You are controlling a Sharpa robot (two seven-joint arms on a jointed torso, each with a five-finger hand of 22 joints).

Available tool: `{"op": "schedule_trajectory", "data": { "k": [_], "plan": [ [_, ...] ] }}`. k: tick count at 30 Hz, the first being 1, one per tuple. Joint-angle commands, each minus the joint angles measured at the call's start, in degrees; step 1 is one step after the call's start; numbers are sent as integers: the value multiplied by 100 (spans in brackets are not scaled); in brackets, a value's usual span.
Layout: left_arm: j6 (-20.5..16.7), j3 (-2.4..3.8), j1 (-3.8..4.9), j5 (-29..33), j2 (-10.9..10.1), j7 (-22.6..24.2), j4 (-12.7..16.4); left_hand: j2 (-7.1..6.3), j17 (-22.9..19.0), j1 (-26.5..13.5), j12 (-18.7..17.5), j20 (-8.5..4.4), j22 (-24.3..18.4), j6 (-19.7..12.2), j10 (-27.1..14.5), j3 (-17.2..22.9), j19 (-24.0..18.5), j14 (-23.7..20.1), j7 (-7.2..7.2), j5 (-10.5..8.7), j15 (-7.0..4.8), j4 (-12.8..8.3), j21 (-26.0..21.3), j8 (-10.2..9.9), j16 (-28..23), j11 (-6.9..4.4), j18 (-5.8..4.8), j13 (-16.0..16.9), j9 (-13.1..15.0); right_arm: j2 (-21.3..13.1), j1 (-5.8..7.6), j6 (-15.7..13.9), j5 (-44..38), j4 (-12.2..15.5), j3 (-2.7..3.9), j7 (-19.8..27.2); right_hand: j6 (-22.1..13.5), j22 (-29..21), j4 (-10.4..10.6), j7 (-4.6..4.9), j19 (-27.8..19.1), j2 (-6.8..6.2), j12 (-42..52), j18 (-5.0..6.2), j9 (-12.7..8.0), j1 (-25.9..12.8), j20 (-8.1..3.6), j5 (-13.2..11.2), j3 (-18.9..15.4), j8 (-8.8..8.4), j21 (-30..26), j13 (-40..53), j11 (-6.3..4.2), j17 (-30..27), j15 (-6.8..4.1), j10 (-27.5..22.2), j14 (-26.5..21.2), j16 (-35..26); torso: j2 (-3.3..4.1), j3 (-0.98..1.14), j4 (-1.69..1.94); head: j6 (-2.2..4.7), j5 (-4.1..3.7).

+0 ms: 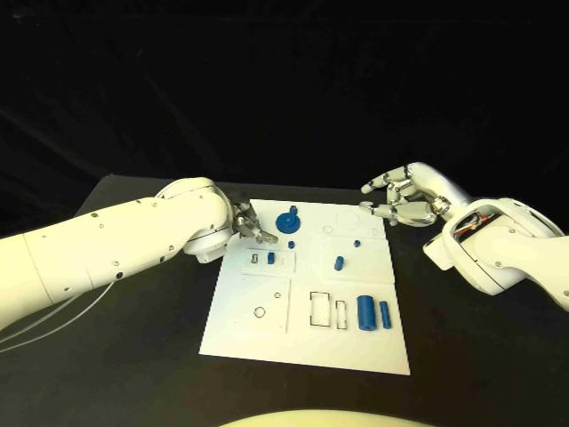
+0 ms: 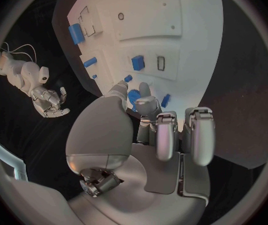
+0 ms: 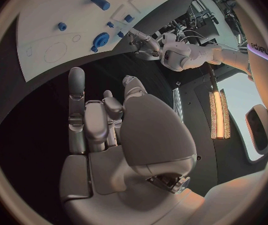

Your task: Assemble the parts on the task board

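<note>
The left hand (image 1: 250, 228) is at the far left edge of the white task board (image 1: 252, 334), just beside a round blue part (image 1: 289, 221) with a knob. Its fingers curl in (whether they touch it, I cannot tell). The right hand (image 1: 404, 197) hovers off the far right corner, fingers apart, holding nothing. The parts look smooth and hard.

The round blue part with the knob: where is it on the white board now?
In the head view, the round blue part sits near the far edge of the white board, toward its left side, just beside the fingers of the left hand.
</note>
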Motion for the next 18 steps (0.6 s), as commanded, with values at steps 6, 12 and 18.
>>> {"op": "schedule_trajectory", "data": {
  "k": [6,12,18],
  "plan": [
    [226,55,343,256,22,139,-404,91,1508,184,-592,84,1455,-169,-317,-236,582,603,138,36,130,7,5,-421,14,130,-71,-676,-328,12,-44,47,-33,-33,-1,-23,-10,-3,-4,-19,6,-17,-12,63,7,13,4,-12,8,20,-20,-2,1,-5,-11,-18,-12,-20,3,10,3,33,17],
    [221,60,418,58,167,201,-805,142,1508,190,-564,98,1459,-124,-292,-273,584,603,141,38,138,10,7,-464,14,133,-72,-656,-380,20,-51,49,-32,-31,-1,-26,-9,13,-2,-20,20,-11,-1,60,7,16,4,18,15,24,-3,6,-1,6,-12,-8,-7,-15,15,-1,1,38,25],
    [358,51,434,46,382,258,-1224,147,1508,152,-558,105,1460,-73,-280,-354,585,603,139,20,140,16,7,-495,14,133,-72,-665,-422,29,-53,48,-32,-22,-1,-23,-7,15,0,-21,24,-8,-2,59,7,17,3,32,18,26,-3,2,-2,13,-13,-8,-4,-12,20,-4,2,60,43]
  ]
}}
